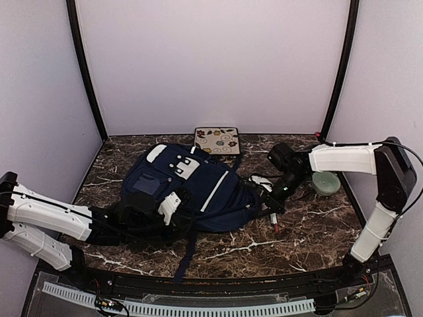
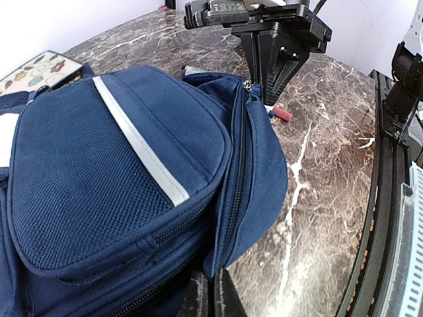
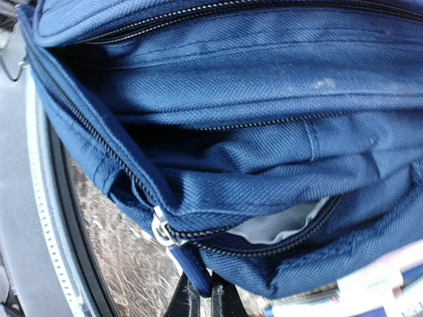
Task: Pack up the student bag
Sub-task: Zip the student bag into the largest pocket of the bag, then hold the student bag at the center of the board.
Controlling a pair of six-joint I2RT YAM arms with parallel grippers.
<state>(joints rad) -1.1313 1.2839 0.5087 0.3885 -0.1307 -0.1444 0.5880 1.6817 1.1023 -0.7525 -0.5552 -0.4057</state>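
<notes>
Navy-blue woven fabric makes up the student bag [image 1: 198,185], which lies flat in the middle of the bench [image 1: 317,231] with its front facing up. We see a white diagonal stripe [image 2: 139,145] crossing the mesh-faced front pocket and white patches [image 1: 186,166] nearer the back wall. A strap [image 1: 187,254] trails toward the near edge. One zip at the bag's right end is partly open, and pale grey lining [image 3: 277,224] shows through the gap.

The right gripper [image 3: 201,297] is closed on the blue zip pull [image 3: 193,267], just below the silver slider [image 3: 162,230]. The left gripper [image 2: 211,294] has its fingers drawn together at the lower edge of the bag's open flap, and it appears to pinch that fabric.

The bench is dark brown marble-pattern with white veins. A red-capped marker [image 1: 273,223] lies just beside the bag's right end, and a pale green round object [image 1: 326,183] sits near the right arm. A flat board with flower pictures [image 1: 217,140] rests at the back, just behind the bag. Pale, plain walls [image 1: 211,59] enclose three sides, with black posts [image 1: 86,72] in the back corners.
</notes>
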